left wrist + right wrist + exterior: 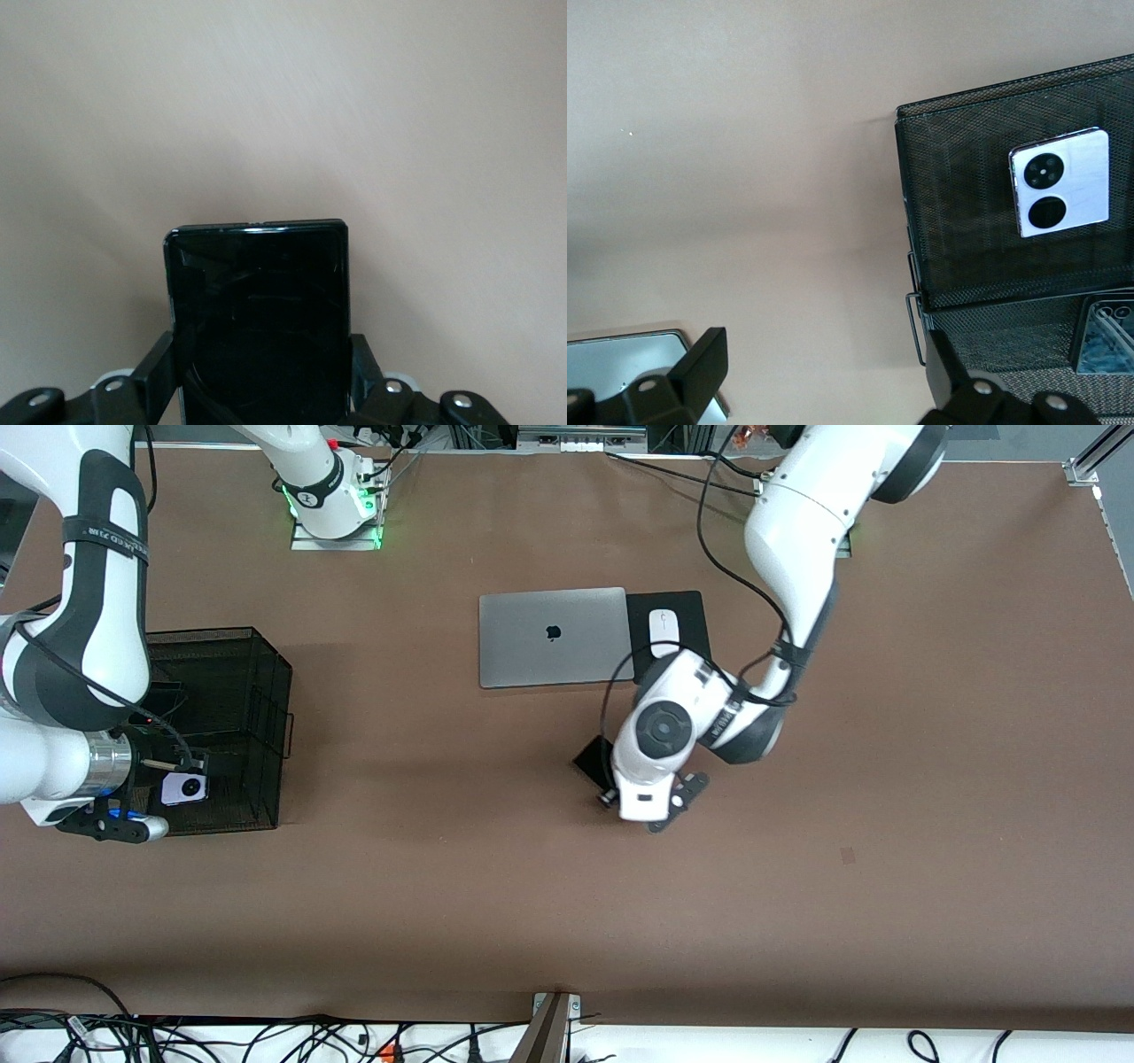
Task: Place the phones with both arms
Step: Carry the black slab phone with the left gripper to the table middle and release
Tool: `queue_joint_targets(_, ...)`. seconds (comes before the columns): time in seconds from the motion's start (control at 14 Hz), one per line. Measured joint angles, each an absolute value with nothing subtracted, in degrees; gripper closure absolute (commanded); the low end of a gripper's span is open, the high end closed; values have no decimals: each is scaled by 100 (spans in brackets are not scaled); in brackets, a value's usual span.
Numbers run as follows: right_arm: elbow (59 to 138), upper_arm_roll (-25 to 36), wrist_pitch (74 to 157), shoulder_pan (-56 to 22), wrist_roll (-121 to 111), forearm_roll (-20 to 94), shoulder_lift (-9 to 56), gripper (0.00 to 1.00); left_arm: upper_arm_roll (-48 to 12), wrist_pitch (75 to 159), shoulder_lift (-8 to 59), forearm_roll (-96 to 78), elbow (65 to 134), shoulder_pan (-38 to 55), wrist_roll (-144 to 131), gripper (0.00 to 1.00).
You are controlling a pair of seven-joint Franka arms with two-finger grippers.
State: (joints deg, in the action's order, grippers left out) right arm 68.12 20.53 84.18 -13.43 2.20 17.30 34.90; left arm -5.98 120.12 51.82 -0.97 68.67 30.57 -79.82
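Pinching a small squarish black phone [257, 319] between wide-set fingers [155, 367]: left gripper [640, 802], low over the brown table [797, 868] with its forearm bent back on itself, just nearer the front camera than the grey laptop [553, 636] bearing an apple logo, the white mouse [664, 631] on a black pad [669, 636] beside it. Spread wide and holding nothing: right gripper [824, 372], hung at the rim of a black mesh basket [257, 717]. Lying in 1 basket compartment under it, the lilac-white phone [1060, 181] with 2 black circles; in the neighbouring compartment, partly seen, a bluish phone [1107, 335]. Running along the table's near edge, loose cables [266, 1036].
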Motion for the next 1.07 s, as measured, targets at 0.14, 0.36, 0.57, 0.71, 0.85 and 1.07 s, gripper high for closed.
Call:
queue_joint_targets(0.14, 6812, 2053, 8413, -1344, 220, 1730, 3490, 1, -594, 12023, 5396, -97, 6454, 3273, -8282, 66)
queue_joint_targets(0.36, 6812, 2053, 8408, -1343, 220, 1730, 3490, 1, -541, 12329, 5804, -97, 5968, 3291, -8712, 66)
queue_joint_targets(0.57, 6812, 2053, 8406, -1343, 220, 1730, 3490, 1, -476, 12824, 6096, -97, 5846, 3224, -9085, 66)
queue_joint_targets(0.71, 6811, 2052, 8405, -1346, 220, 1730, 3490, 1, -482, 12883, 6208, -97, 5813, 3237, -9183, 66)
queue_joint_targets(0.85, 6812, 2051, 8405, -1349, 220, 1730, 3490, 1, -499, 12896, 6230, -97, 5796, 3363, -9406, 63)
queue_joint_targets(1.07, 6811, 2051, 8405, -1349, 220, 1730, 3490, 1, -504, 12898, 6231, -97, 5759, 3652, -9738, 63)
